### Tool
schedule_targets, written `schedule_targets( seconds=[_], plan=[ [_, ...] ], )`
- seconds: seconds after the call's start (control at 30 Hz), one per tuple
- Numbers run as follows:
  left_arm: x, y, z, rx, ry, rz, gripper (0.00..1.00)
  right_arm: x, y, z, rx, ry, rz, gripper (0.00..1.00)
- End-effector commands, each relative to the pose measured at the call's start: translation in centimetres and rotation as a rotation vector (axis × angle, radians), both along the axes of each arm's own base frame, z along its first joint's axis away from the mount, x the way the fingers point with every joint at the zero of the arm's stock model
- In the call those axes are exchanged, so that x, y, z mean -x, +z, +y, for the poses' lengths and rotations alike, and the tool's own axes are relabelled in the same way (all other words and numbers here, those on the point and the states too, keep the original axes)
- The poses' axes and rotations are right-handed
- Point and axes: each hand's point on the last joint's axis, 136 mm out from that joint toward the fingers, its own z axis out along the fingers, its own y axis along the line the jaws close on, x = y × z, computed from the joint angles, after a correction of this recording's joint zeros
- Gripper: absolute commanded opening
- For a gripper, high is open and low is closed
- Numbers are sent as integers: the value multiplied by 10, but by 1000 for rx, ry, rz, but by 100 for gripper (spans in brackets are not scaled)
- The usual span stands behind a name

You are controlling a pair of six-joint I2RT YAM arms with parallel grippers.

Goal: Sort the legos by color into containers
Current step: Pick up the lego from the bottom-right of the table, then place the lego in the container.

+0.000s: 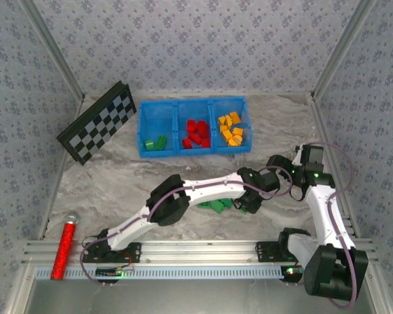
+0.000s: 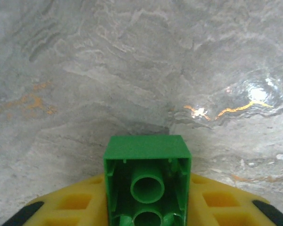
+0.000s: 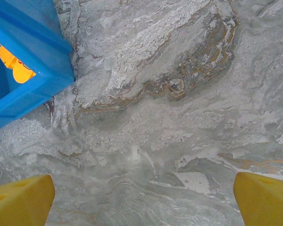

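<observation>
The blue bin [image 1: 195,153] stands at the back with three compartments: green legos [image 1: 156,143] on the left, red legos [image 1: 195,134] in the middle, orange-yellow legos [image 1: 230,129] on the right. A few green legos [image 1: 215,205] lie on the marble table. Just to their right, my left gripper [image 1: 250,204] is shut on a green brick [image 2: 147,179]. Its hollow underside faces the left wrist camera, between the yellow fingers [image 2: 75,202]. My right gripper [image 3: 141,202] hovers open over bare table. The bin's corner [image 3: 33,80] and an orange-yellow brick [image 3: 14,66] show at upper left of the right wrist view.
A black-and-white checkerboard [image 1: 98,131] leans against the left wall. A red glittery cylinder [image 1: 65,248] lies at the near left by the metal rail [image 1: 203,248]. Patterned walls close in the table on three sides. The right arm [image 1: 324,209] stands close beside the left gripper.
</observation>
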Motion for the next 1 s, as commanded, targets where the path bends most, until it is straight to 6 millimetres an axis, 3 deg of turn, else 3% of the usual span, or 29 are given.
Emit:
schedule_targets(
  seconds=[0.0,0.1,0.17,0.23,0.37,0.5,0.7,0.8,0.97],
  plan=[
    [10,-11,7,-45,3,56,29,-1,1,0,2,-6,-6,99],
    [-8,0,16,-17,63,54,26,-2,2,-1,8,-5,-7,99],
    [-35,26,23,66,138,22,25,-2,1,-2,8,-8,-3,99],
    [-68,63,36,148,207,-40,25,-3,-1,-1,-1,-4,6,99],
    [-124,123,100,166,360,-130,26,-9,-4,1,-37,-7,40,98],
    [-170,169,171,169,482,-265,28,-23,-7,7,-80,14,76,96],
    [-222,180,285,101,702,-333,29,-48,1,16,-72,56,89,94],
    [-242,173,319,83,767,-337,29,-58,7,21,-45,68,87,94],
    [-277,155,344,63,816,-318,30,-73,8,33,-32,97,111,94]
  ],
)
